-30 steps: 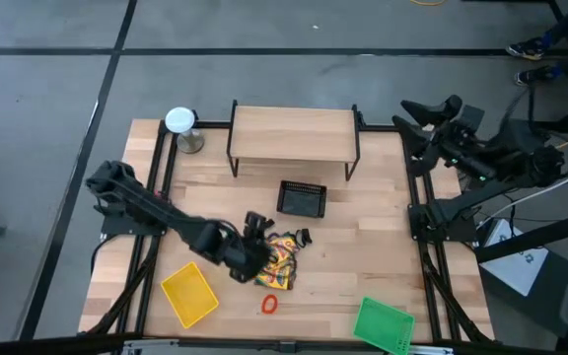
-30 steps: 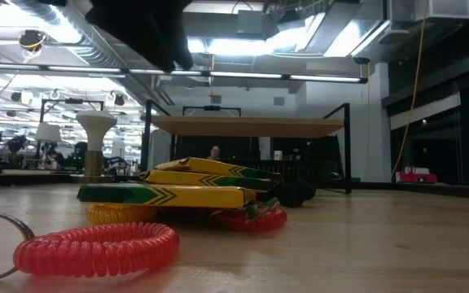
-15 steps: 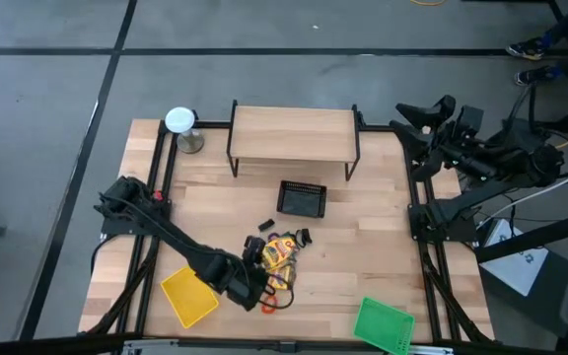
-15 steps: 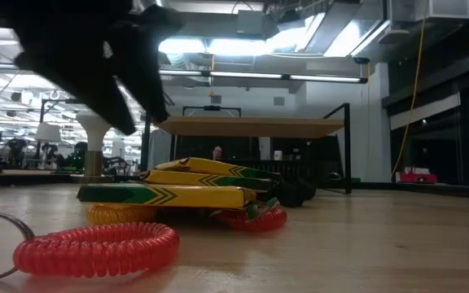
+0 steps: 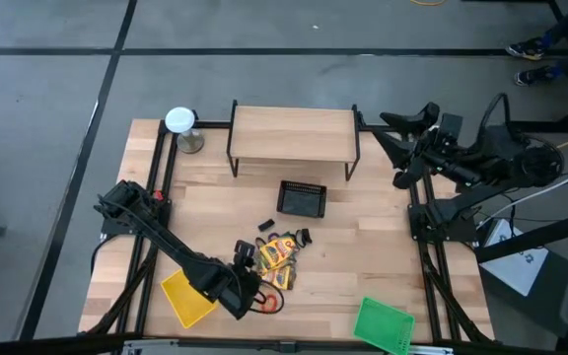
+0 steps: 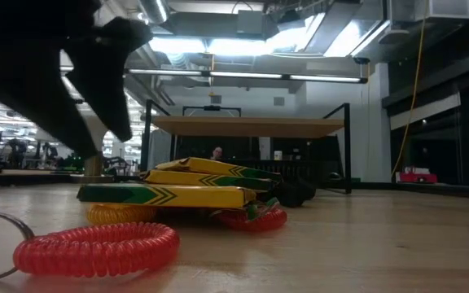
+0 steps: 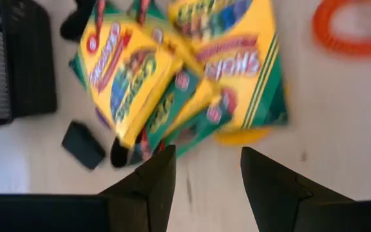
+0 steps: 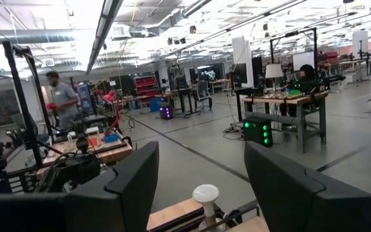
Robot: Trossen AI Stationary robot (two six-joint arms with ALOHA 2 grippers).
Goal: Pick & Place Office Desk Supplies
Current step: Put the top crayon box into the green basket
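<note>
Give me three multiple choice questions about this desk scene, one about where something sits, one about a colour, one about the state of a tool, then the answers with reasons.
1. Where is the black mesh basket?
A. In front of the wooden shelf, mid-table
B. On top of the shelf
C. Inside the green tray

2. What colour is the tray nearest the left tool?
A. Green
B. Yellow
C. Black

3. What state is the left tool in?
A. Shut on a crayon pack
B. Shut on the red coil ring
C. Open, holding nothing

Answers:
1 A, the high view shows the basket on the table just in front of the shelf.
2 B, the yellow tray lies right beside that arm's end.
3 C, the left wrist view shows its fingers apart over bare wood, short of the crayon packs.
</note>
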